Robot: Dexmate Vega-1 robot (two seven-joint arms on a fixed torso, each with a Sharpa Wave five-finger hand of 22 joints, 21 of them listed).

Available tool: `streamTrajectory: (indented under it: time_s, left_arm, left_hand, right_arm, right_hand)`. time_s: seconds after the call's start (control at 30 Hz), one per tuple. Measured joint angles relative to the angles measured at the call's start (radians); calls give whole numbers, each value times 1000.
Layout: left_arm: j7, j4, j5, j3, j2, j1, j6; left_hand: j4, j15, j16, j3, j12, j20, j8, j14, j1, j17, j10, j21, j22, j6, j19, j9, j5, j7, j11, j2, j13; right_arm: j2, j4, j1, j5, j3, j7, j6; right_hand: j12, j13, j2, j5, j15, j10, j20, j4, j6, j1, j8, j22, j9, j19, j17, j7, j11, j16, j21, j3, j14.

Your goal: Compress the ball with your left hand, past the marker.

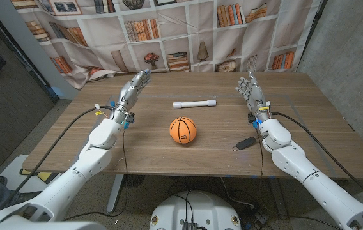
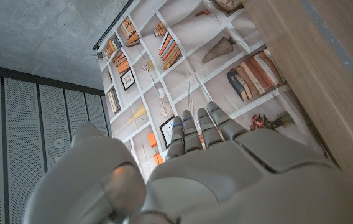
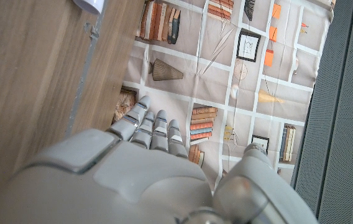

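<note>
A small orange basketball (image 1: 183, 130) sits on the wooden table (image 1: 149, 150) near its middle. Beyond it lies a white marker (image 1: 194, 103), crosswise. My left hand (image 1: 132, 89) is stretched out over the table's far left part, fingers straight and apart, holding nothing, well left of the ball. My right hand (image 1: 252, 93) is held the same way at the far right, fingers extended, nothing in it. In the left wrist view my left hand (image 2: 207, 162) has straight fingers (image 2: 195, 132). The right wrist view has my right hand (image 3: 145, 168) likewise extended.
A small black object (image 1: 245, 143) lies on the table right of the ball, by my right forearm. A bookshelf-print backdrop (image 1: 169, 32) hangs behind the table. The white marker's end (image 3: 91, 5) shows in the right wrist view.
</note>
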Motion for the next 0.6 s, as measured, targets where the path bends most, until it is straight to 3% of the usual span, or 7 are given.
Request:
streamTrajectory:
  time_s: [0.27,0.6]
  left_arm:
    - [-3,47,26,3,-32,-4,-106]
    - [-10,109,54,8,-73,-17,-227]
  left_hand:
    - [-26,-17,11,7,15,11,19,99,51,0,98,22,0,102,93,0,-8,-9,-4,2,0]
    - [-37,-21,11,9,15,19,19,143,74,0,141,28,0,149,134,0,-11,-2,-9,9,0]
  right_arm:
    - [0,-14,-4,-3,2,-11,-6]
    - [-13,-48,-21,-10,9,-36,-28]
  right_hand:
    - [0,0,0,0,4,0,-5,0,5,0,0,0,0,5,0,-5,0,0,0,0,4]
    - [0,0,0,0,-1,0,-5,-3,5,0,0,0,0,5,0,-5,0,0,0,3,8]
